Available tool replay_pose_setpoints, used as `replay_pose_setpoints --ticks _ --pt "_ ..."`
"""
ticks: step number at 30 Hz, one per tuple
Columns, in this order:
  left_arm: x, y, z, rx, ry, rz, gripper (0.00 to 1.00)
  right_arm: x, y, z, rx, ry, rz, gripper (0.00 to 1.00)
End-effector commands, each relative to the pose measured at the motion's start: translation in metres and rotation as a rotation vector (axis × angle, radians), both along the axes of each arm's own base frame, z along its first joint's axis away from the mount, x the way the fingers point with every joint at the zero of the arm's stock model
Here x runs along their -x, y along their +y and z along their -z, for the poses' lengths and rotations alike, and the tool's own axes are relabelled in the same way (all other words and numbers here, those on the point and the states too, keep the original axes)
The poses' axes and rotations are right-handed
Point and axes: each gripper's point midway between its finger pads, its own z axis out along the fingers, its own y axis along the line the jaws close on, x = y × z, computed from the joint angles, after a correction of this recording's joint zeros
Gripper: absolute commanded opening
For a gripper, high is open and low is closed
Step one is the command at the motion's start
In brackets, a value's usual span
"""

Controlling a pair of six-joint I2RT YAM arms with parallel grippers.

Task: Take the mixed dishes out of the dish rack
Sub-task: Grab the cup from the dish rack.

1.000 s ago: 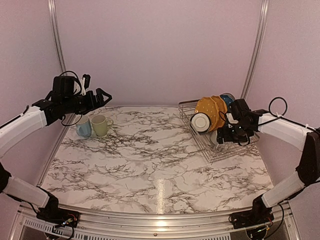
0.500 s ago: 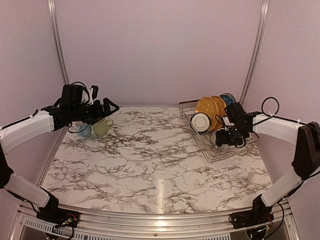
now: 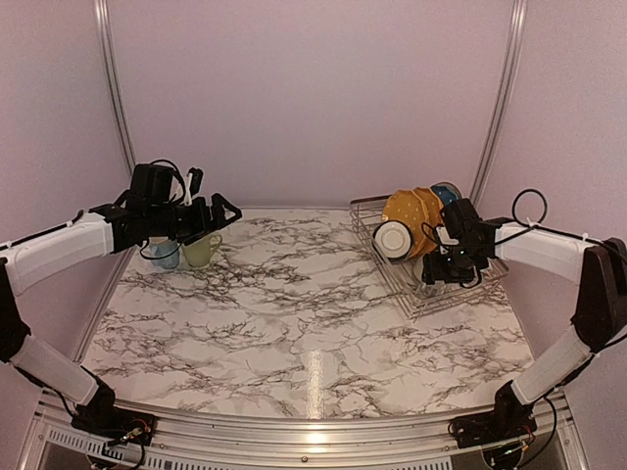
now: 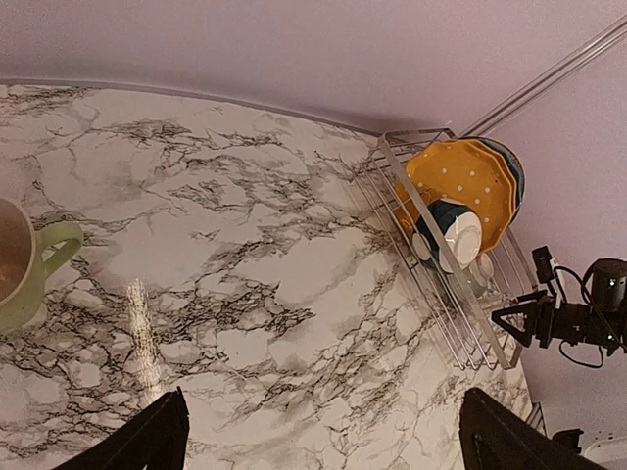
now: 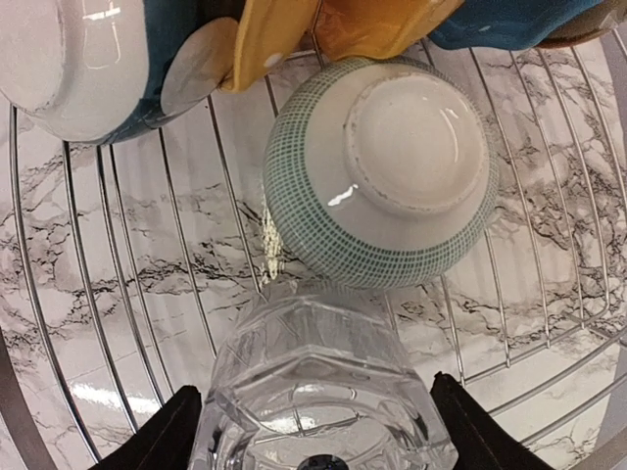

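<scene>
Clear glass (image 5: 323,377) in dish rack (image 5: 127,264), flanked by right claw (image 5: 315,423), grip unclear, left claw (image 4: 321,411) wide open, empty.

1. The clear glass (image 5: 318,362) sits between the right gripper's (image 5: 315,436) fingers, both touching its sides.
2. Just beyond, an upturned green-checked bowl (image 5: 382,166) rests on the dish rack (image 5: 127,255) wires.
3. Yellow plates (image 5: 294,29) stand behind it.

White shells over black joints cover the left arm (image 3: 59,245) and the right arm (image 3: 560,251). The left claw (image 3: 227,216) and the right claw (image 3: 443,275) are black. Thin black cables (image 3: 530,200) loop beside both wrists, and black bases (image 3: 106,421) sit at the bottom of the frame.
</scene>
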Motion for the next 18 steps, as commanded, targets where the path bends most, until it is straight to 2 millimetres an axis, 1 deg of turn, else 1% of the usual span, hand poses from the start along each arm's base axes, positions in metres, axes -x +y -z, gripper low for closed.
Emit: replay_pose_setpoints --ticks 1,4,7,9,11,12,15,18 --pt "-0.003 0.001 0.006 -0.051 0.012 -0.015 0.99 -0.016 -0.001 -0.040 -0.017 -0.128 0.015 0.49" --pt "-0.005 -0.001 0.011 -0.072 0.041 -0.014 0.99 -0.019 0.000 -0.056 -0.029 -0.175 0.017 0.44" --pt "-0.003 -0.003 0.010 -0.080 0.038 -0.004 0.99 -0.019 0.001 -0.071 -0.052 -0.220 0.015 0.39" --pt "-0.005 -0.002 0.008 -0.084 0.027 -0.012 0.99 -0.019 0.003 -0.085 -0.071 -0.276 0.007 0.36" --pt "-0.007 0.001 0.010 -0.097 0.031 -0.032 0.99 -0.020 0.003 -0.102 -0.094 -0.347 0.002 0.34" --pt "-0.009 0.001 0.011 -0.101 0.038 -0.035 0.99 -0.018 0.004 -0.115 -0.112 -0.390 0.000 0.33" --pt "-0.008 -0.003 0.009 -0.093 0.040 -0.022 0.99 -0.014 0.007 -0.143 -0.175 -0.490 -0.005 0.30" --pt "-0.007 -0.007 0.005 -0.075 0.022 -0.007 0.99 -0.009 0.010 -0.162 -0.233 -0.578 -0.009 0.25"
